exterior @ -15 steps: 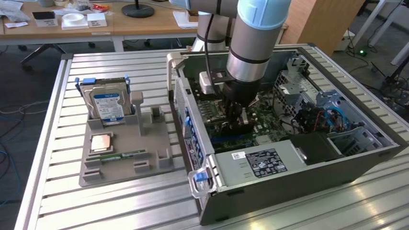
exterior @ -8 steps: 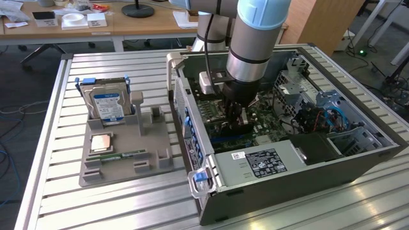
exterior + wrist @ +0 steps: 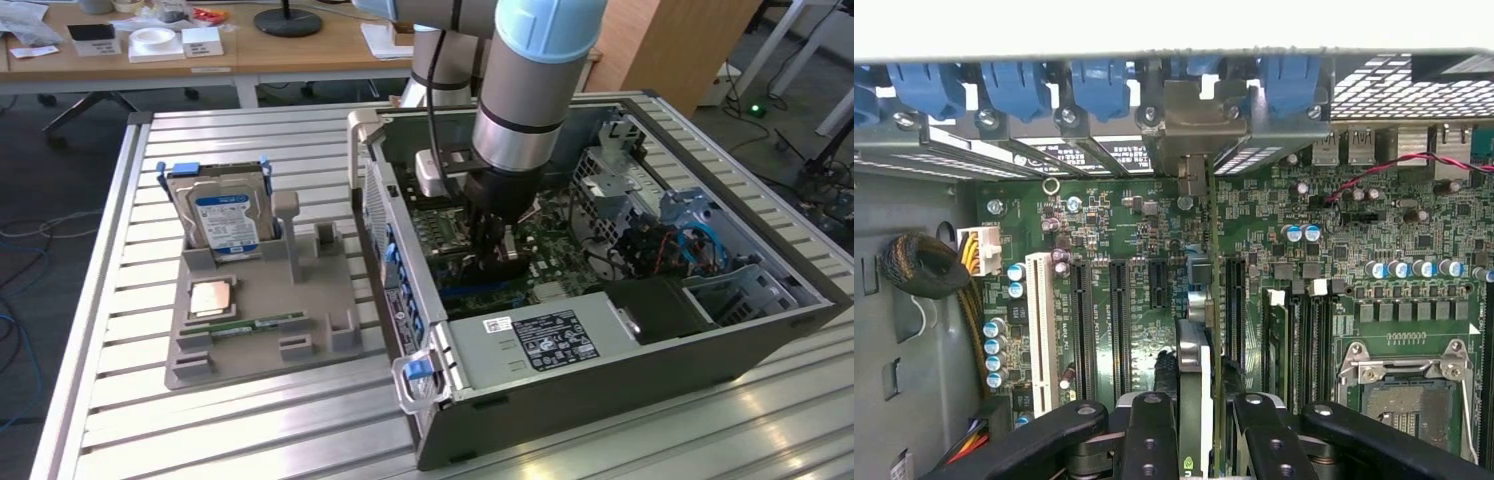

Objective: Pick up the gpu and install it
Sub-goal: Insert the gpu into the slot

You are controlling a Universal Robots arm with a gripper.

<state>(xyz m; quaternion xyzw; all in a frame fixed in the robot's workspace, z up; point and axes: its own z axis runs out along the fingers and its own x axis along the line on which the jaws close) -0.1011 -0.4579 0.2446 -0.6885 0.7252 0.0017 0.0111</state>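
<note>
My gripper (image 3: 497, 250) is lowered into the open computer case (image 3: 747, 320), over the motherboard (image 3: 554, 250). It is shut on the gpu (image 3: 502, 266), a thin dark card that stands on edge between the fingers. In the wrist view the gpu (image 3: 1194, 330) appears edge-on, running from the gripper (image 3: 1199, 440) up to its silvery bracket (image 3: 1199, 125) at the case's rear slot openings. The card stands over the motherboard between the black expansion slots (image 3: 1119, 320); whether its edge sits in a slot I cannot tell.
On the exterior view's left a grey holder tray (image 3: 254, 345) carries a hard drive (image 3: 224, 220), a green RAM stick (image 3: 247, 325) and a square chip (image 3: 211, 297). Around the gripper are the power supply (image 3: 561, 345), the drive cage (image 3: 681, 225), blue slot clips (image 3: 1094, 85) and the CPU socket (image 3: 1399, 385).
</note>
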